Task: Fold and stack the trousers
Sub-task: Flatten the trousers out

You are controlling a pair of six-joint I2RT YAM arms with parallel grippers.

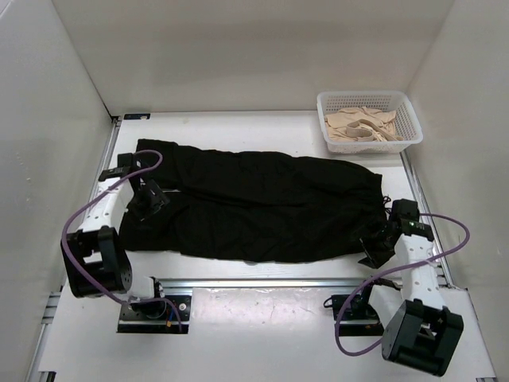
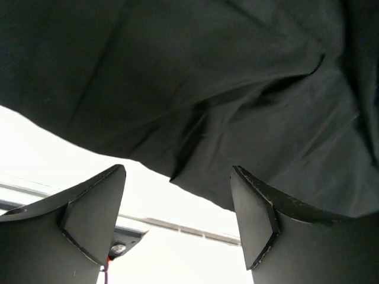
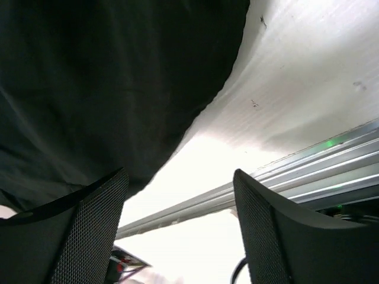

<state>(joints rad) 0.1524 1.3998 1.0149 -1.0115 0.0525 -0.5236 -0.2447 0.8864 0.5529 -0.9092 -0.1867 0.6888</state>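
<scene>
top external shows plain black trousers [image 1: 262, 207] flat on the table [image 1: 238, 127].

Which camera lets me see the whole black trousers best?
The top external view. It shows the whole trousers spread across the table, end to end. The left wrist view shows only a wrinkled patch and one edge up close. The right wrist view shows only a dark corner beside bare table.

Bright, even overhead light, soft shadows. In both wrist views the table [image 3: 296, 77] blows out white toward 6 o'clock; the trousers [image 1: 262, 207] lose detail in black.
</scene>
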